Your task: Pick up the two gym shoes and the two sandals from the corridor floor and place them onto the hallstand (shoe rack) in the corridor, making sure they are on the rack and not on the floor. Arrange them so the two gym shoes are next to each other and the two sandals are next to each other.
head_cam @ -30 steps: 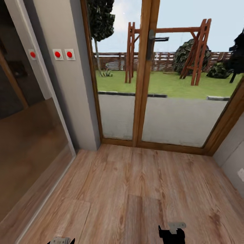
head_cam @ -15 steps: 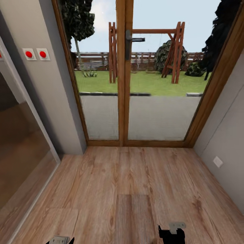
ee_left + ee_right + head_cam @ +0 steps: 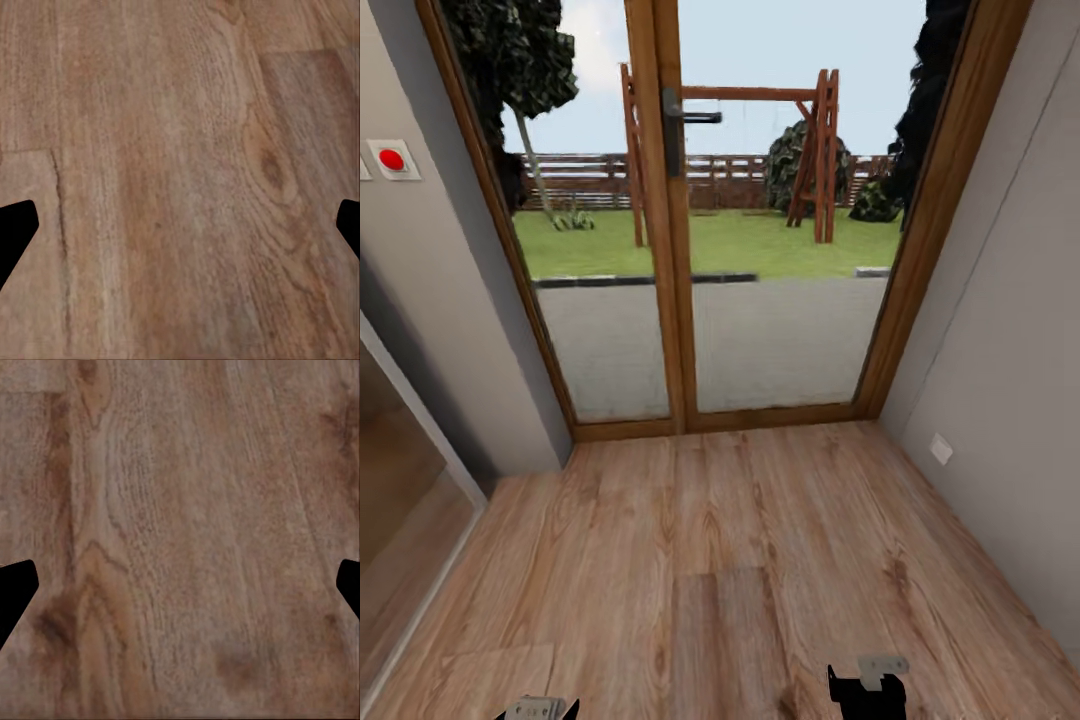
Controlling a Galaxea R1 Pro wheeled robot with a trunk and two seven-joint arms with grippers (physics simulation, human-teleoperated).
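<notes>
Head view — floor [image 3: 740,560]: light brown wood planks with grain and knots, running up to a glazed double door.
Head view — door [image 3: 670,250]: wooden frame, centre post with a dark handle [image 3: 690,117]; through the glass, grey paving, grass, a wooden swing frame [image 3: 810,150], a fence and dark shrubs.
Head view — walls: grey on both sides; a red button plate [image 3: 392,159] on the left wall, a small white socket [image 3: 941,449] low on the right wall.
Head view — far left: a glossy brown panel beside the floor.
Head view — left gripper [image 3: 538,710]: just its top at the lower edge, over the floor; I cannot tell its state here.
Head view — right gripper [image 3: 867,688]: black body with a pale plate, low in the picture over the planks.
Left wrist view — left gripper [image 3: 180,229]: two black fingertips [image 3: 15,232] far apart at the edges, released, nothing between them but floor.
Right wrist view — right gripper [image 3: 180,589]: fingertips [image 3: 15,592] likewise spread wide, released, bare knotted planks between them.
Shoes, sandals, rack: not in these pictures — the robot faces the door.
</notes>
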